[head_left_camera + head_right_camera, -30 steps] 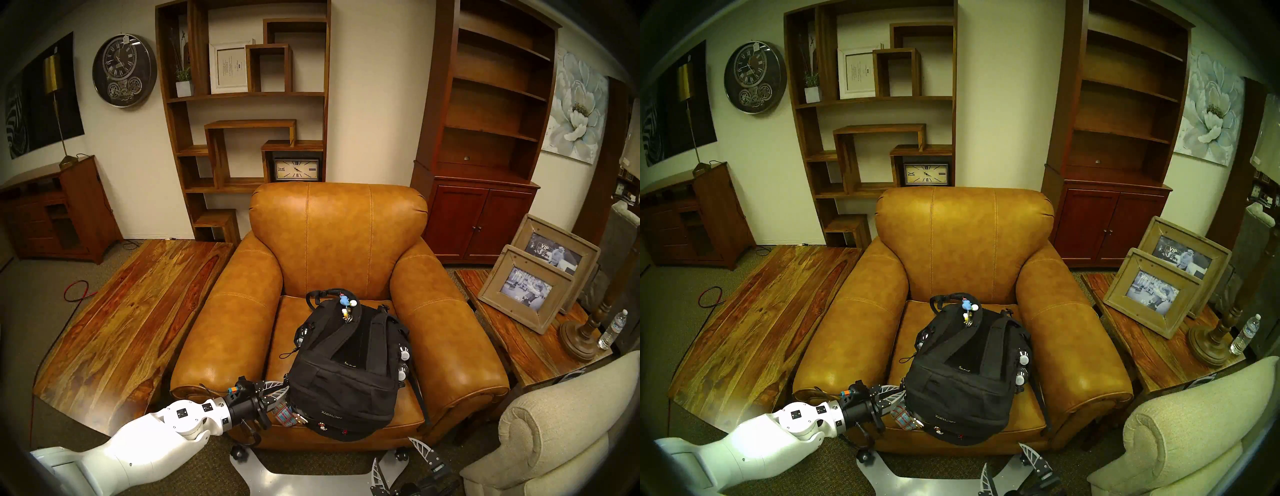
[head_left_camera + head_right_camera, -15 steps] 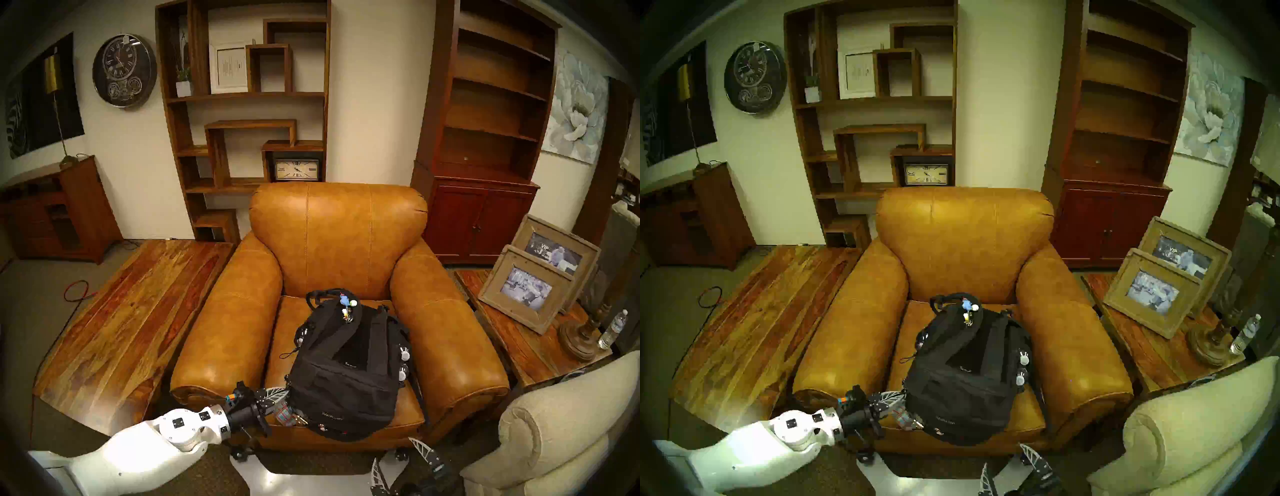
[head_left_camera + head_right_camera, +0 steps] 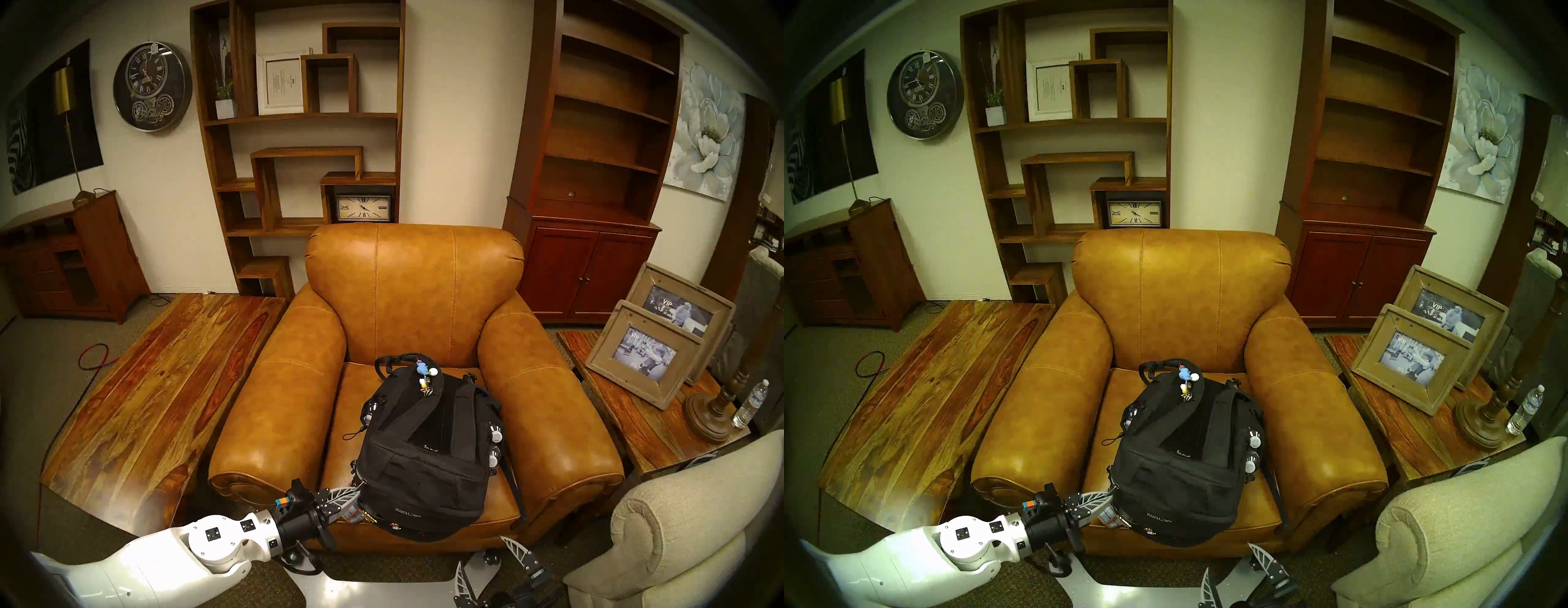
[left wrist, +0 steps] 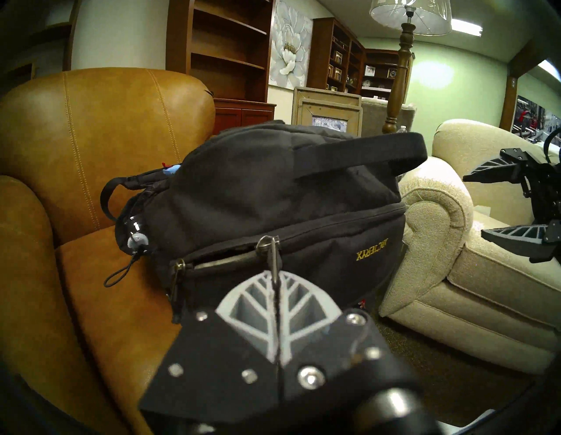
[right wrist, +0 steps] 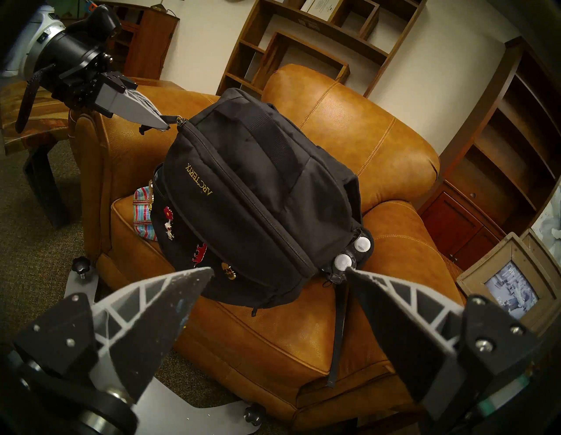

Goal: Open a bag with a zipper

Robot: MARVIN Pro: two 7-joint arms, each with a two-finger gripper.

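Lettering: "ARC'TERYX" in gold on the backpack (image 5: 261, 194).
Location: backpack on the armchair (image 3: 415, 297) seat, overhanging its front edge.
Zipper (image 4: 230, 258): a short gap open beside the pull (image 4: 273, 258).
Left tool (image 4: 274, 281): clenched on the pull — arm low, reaching level.
Right tool (image 5: 279, 291): spread wide, clear of the backpack.

Gold lettering on the black backpack (image 5: 264, 194) reads "ARC'TERYX", upside down from the head view. "VIP" stands on the photo in the front picture frame (image 3: 645, 354). The clocks carry Roman numerals.
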